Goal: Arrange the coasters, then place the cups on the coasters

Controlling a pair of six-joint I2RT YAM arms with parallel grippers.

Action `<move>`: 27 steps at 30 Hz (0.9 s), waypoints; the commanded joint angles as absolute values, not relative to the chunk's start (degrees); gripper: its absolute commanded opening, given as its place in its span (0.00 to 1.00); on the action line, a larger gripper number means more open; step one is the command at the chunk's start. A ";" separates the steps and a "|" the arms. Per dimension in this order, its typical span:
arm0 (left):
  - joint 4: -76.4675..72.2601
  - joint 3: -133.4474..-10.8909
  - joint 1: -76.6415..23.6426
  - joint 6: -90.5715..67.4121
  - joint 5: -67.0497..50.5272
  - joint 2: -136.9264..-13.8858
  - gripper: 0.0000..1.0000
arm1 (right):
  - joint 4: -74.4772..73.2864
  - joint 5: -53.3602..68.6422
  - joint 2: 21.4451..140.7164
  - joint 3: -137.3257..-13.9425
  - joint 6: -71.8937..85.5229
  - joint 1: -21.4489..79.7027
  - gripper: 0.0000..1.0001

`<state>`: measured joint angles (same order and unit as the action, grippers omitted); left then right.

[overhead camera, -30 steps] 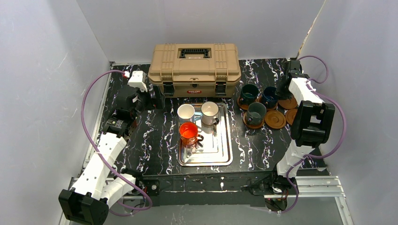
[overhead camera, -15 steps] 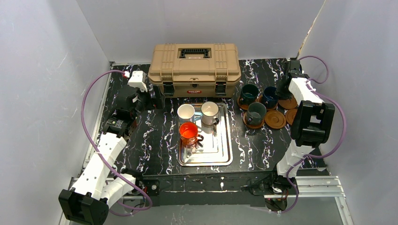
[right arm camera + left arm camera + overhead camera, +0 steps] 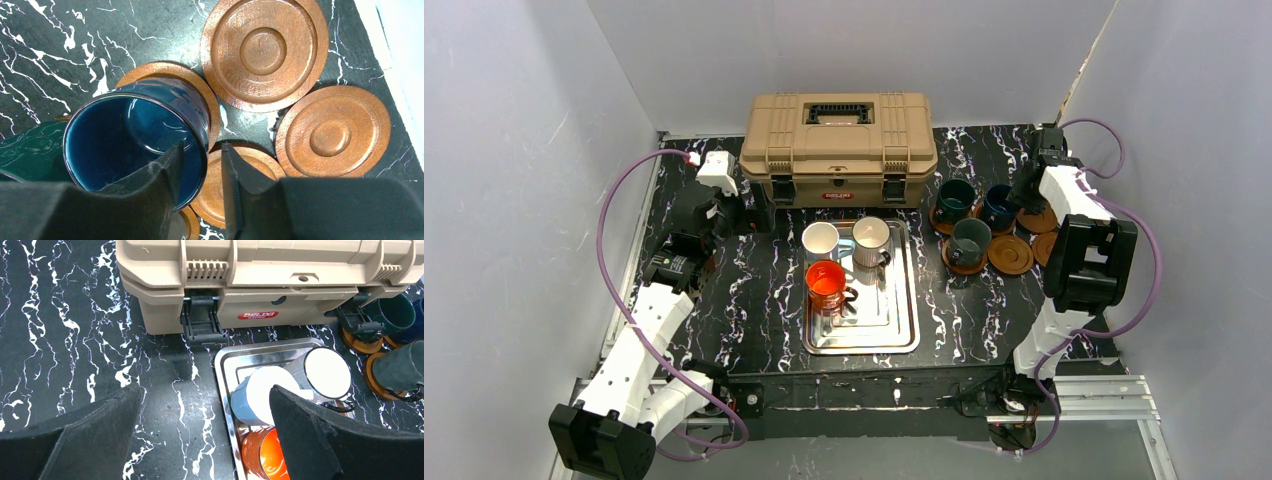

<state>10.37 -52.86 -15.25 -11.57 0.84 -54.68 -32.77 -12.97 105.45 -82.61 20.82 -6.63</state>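
- Our right gripper (image 3: 201,150) straddles the wall of the navy cup (image 3: 130,135), fingers slightly parted, not pinching.
- The cup stands upright on its coaster (image 3: 170,70), right of the toolbox (image 3: 839,145).
- Left gripper (image 3: 207,400), spread wide, hovers before the toolbox, farther off.

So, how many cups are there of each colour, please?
white cups: 2
orange cup: 1
navy cup: 1
teal cup: 1
grey-green cup: 1
Total: 6
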 commanded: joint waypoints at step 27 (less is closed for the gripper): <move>10.43 -52.82 -15.46 -11.54 0.06 -53.70 0.98 | -41.73 -8.76 83.51 -84.11 18.06 1.21 0.82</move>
